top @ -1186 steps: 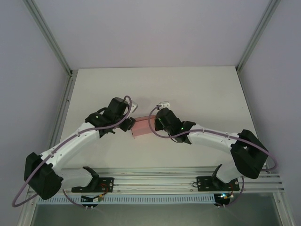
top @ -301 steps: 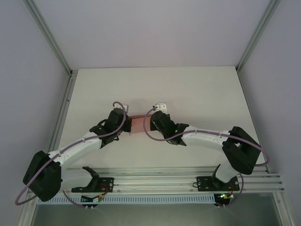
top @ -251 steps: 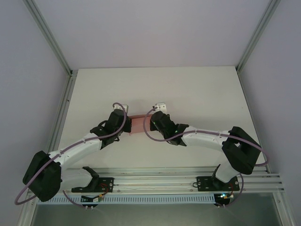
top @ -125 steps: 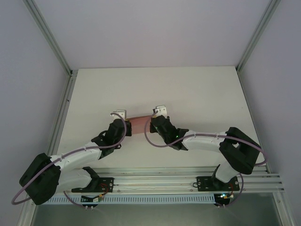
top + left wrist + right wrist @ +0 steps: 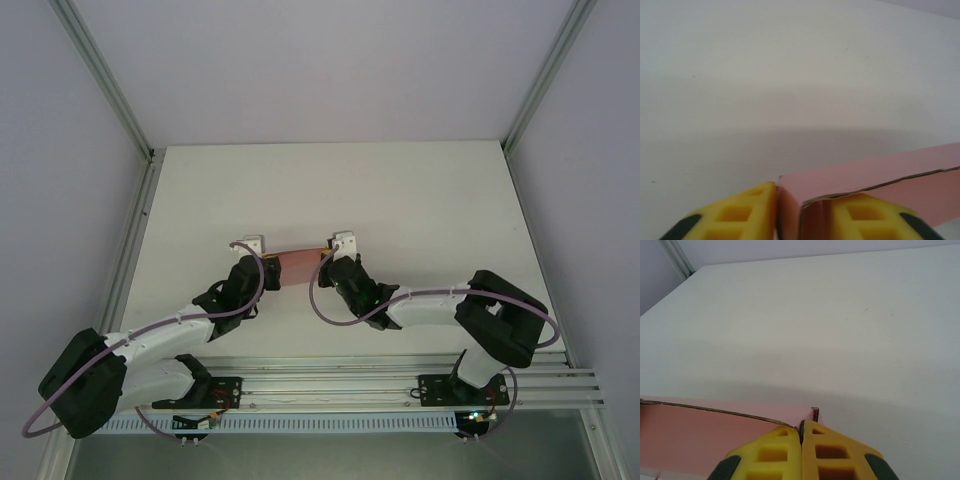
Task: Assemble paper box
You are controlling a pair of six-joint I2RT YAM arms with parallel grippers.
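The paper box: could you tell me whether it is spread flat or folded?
Folded: the paper box shows upright pink walls meeting at a creased corner.

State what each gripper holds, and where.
Right gripper pinches the paper box by its right end wall. Left gripper straddles the left end, jaws parted; grip cannot be told.

Lab robot cell; white table; alu frame posts

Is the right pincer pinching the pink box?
Yes, the right pincer has its yellow fingers shut together on the edge of the box.
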